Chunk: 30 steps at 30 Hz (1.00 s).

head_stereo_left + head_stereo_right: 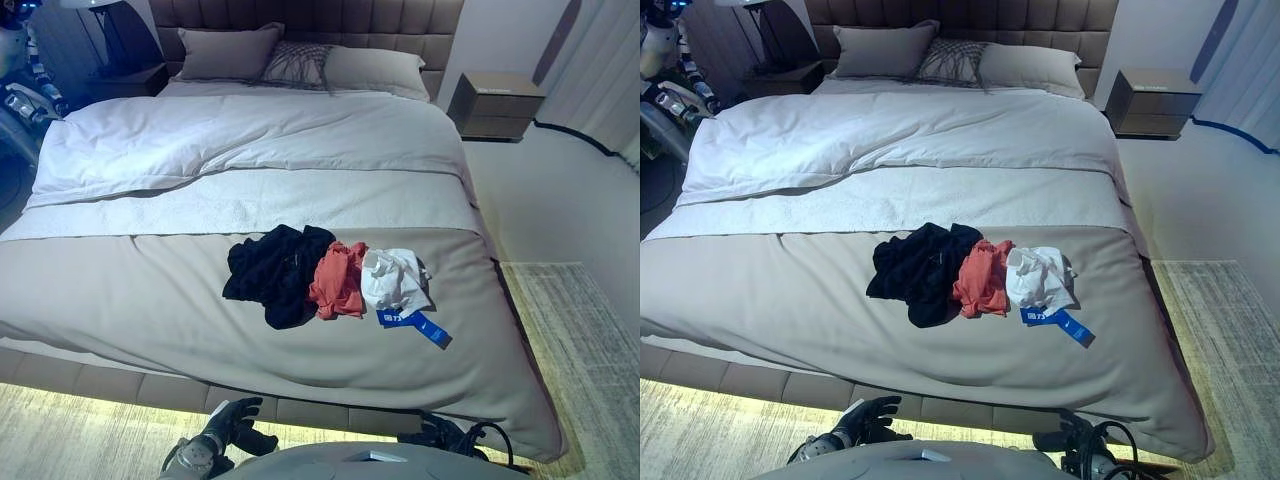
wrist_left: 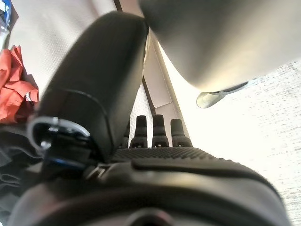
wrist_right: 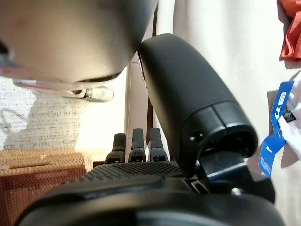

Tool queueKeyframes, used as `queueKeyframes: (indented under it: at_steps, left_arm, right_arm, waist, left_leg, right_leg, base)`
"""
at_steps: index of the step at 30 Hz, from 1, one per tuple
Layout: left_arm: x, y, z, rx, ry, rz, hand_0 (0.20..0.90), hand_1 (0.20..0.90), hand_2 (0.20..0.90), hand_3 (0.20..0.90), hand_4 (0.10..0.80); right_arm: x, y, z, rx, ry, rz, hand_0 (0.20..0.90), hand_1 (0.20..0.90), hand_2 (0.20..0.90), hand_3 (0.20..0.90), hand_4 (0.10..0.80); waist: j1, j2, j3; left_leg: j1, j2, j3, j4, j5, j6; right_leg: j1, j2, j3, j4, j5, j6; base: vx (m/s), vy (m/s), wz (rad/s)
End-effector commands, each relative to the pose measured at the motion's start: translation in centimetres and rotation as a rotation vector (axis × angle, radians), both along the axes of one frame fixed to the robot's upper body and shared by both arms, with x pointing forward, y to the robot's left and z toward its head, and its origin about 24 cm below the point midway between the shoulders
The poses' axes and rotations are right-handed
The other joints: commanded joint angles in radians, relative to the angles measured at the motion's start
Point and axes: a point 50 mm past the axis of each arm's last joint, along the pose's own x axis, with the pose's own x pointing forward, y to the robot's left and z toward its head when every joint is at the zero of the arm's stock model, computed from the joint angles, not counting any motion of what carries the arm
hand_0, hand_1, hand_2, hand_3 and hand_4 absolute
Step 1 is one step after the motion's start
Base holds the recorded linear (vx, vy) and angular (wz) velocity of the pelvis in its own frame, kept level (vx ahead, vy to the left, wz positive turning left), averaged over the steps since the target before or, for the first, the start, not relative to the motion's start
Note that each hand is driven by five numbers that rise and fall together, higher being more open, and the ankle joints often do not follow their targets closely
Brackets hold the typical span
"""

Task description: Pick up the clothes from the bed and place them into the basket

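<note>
A black garment (image 1: 272, 270), an orange-red garment (image 1: 338, 280) and a white garment (image 1: 393, 278) with a blue tag (image 1: 430, 331) lie side by side on the grey cover of the bed (image 1: 150, 300), near its foot. My left hand (image 1: 234, 422) is low in front of the bed's foot, open and empty, well short of the clothes. My right hand (image 1: 436, 432) is at the same height to the right, open and empty. A brown wicker basket (image 3: 37, 167) shows past my right hand in the right wrist view. The left wrist view shows the orange-red garment (image 2: 14, 87).
A white duvet (image 1: 250, 140) and pillows (image 1: 300, 55) cover the bed's far half. A nightstand (image 1: 497, 104) stands at the back right. A pale rug (image 1: 585, 340) lies on the floor to the right of the bed. Some equipment (image 1: 20, 95) stands at the far left.
</note>
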Motion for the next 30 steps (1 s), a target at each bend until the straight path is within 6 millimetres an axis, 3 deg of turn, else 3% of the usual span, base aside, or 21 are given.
queueKeyframes:
  at_steps: [1, 9, 18, 23, 26, 30]
  left_arm:
    - [2.5, -1.3, 0.6, -0.044, -0.088, -0.055, 0.900, 0.900, 0.900, 0.900, 0.800]
    - [1.5, -0.6, 0.2, 0.002, -0.037, -0.019, 0.900, 0.900, 0.900, 0.900, 0.800]
    - [1.1, 1.5, 0.6, 0.066, -0.039, -0.028, 0.900, 0.900, 0.900, 0.900, 0.800]
    - [0.5, 3.9, 1.2, 0.113, -0.028, -0.064, 0.900, 0.900, 0.900, 0.900, 0.800]
    - [3.3, 5.7, 2.7, 0.164, -0.092, -0.068, 0.900, 0.900, 0.900, 0.900, 0.800]
    - [5.9, 6.7, 4.1, 0.213, -0.140, -0.103, 0.900, 0.900, 0.900, 0.900, 0.800]
  right_arm:
    - [0.9, -0.5, 0.2, -0.068, -0.011, 0.018, 0.900, 0.900, 0.900, 0.900, 0.800]
    - [1.7, -1.2, 0.7, -0.144, -0.093, -0.135, 0.900, 0.900, 0.900, 0.900, 0.800]
    - [3.5, -7.1, 3.6, -0.397, -0.243, -0.308, 0.900, 0.900, 0.900, 0.900, 0.800]
    - [7.4, -10.6, 6.8, -0.435, -0.391, -0.227, 0.900, 0.900, 0.900, 0.900, 0.800]
    - [12.2, -12.6, 10.6, -0.460, -0.537, -0.173, 0.900, 0.900, 0.900, 0.900, 0.800]
    - [16.6, -14.0, 14.9, -0.519, -0.677, -0.183, 0.900, 0.900, 0.900, 0.900, 0.800]
  waist:
    - [0.014, 0.004, 0.004]
    - [0.012, -0.001, 0.000]
    - [0.022, -0.017, 0.007]
    - [0.061, -0.030, 0.036]
    - [0.090, -0.033, 0.089]
    - [0.114, -0.035, 0.164]
  left_leg:
    - [0.034, 0.007, 0.056, 0.007, -0.098, 0.015]
    - [0.043, 0.004, 0.059, 0.007, -0.104, 0.019]
    - [0.041, 0.001, 0.064, 0.007, -0.111, 0.022]
    - [0.011, -0.007, 0.044, 0.007, -0.107, 0.032]
    - [-0.068, -0.002, 0.016, 0.007, -0.082, 0.034]
    - [-0.147, 0.007, -0.007, 0.008, -0.050, 0.032]
  right_leg:
    - [-0.046, -0.051, 0.002, 0.079, 0.008, 0.079]
    - [-0.041, -0.047, 0.011, 0.066, 0.018, 0.081]
    - [-0.044, -0.044, 0.005, 0.068, 0.029, 0.091]
    - [-0.082, -0.038, -0.003, 0.106, 0.025, 0.093]
    - [-0.168, -0.029, -0.007, 0.136, 0.035, 0.091]
    - [-0.247, -0.012, -0.009, 0.159, 0.042, 0.080]
  base:
    - [0.000, 0.000, 0.00]
    - [0.008, -0.004, 0.00]
    - [0.046, -0.073, -0.06]
    - [0.049, -0.179, 0.05]
    - [-0.199, -0.219, 0.15]
    - [-0.163, -0.168, 0.20]
